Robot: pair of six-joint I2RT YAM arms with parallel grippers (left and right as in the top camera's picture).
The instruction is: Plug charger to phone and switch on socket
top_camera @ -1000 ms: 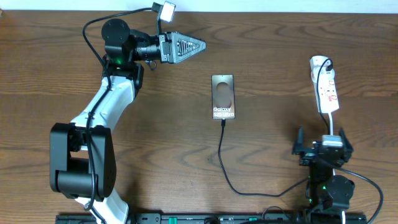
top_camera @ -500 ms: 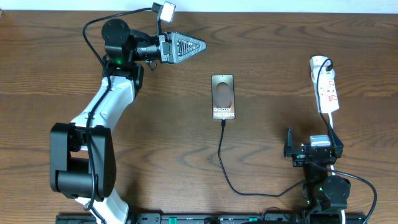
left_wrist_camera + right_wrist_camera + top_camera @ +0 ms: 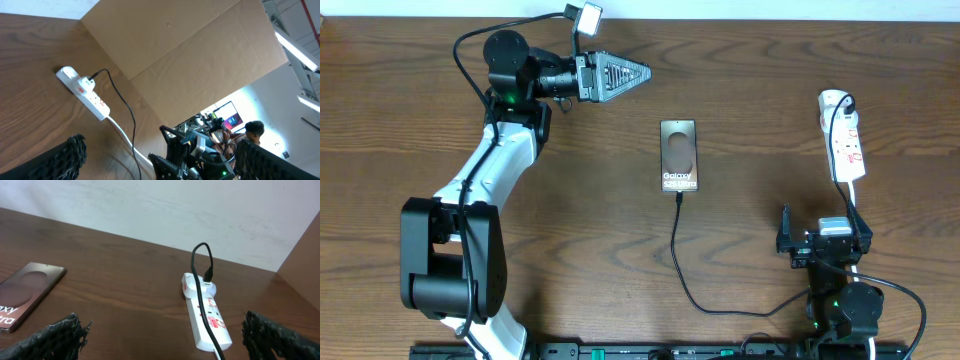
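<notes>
My left fingers (image 3: 67, 159) are spread wide, one at each lower corner of the left wrist view, empty, at the far left of the surface (image 3: 770, 60) and pointing toward its right side. My right fingers (image 3: 65, 336) are wide apart too, holding nothing, at the near right and aimed at the socket (image 3: 205, 315), which lies lengthwise just beyond them by the right edge. A black plug (image 3: 207, 280) sits in its far end. The charger (image 3: 674, 240) loops up from that plug and runs back along the strip's top, over the red markings, so it lies across the face I look at. A white cord (image 3: 120, 131) leaves the near end beside it. Both lines pass behind my right arm (image 3: 190, 150) and are hidden there. The charger shows again as a curve across the near surface up to the phone (image 3: 679, 155), which lies flat in the middle, well apart from both pairs of fingers, lettering toward me. The tip meets its near short edge, but it is too small to tell how far it is seated. I cannot read the switch's position. The right wrist view cuts the phone off at its left edge. Behind the surface stand a brown panel (image 3: 200, 55), a lit screen (image 3: 227, 116) and a person (image 3: 255, 131), small and indistinct.
</notes>
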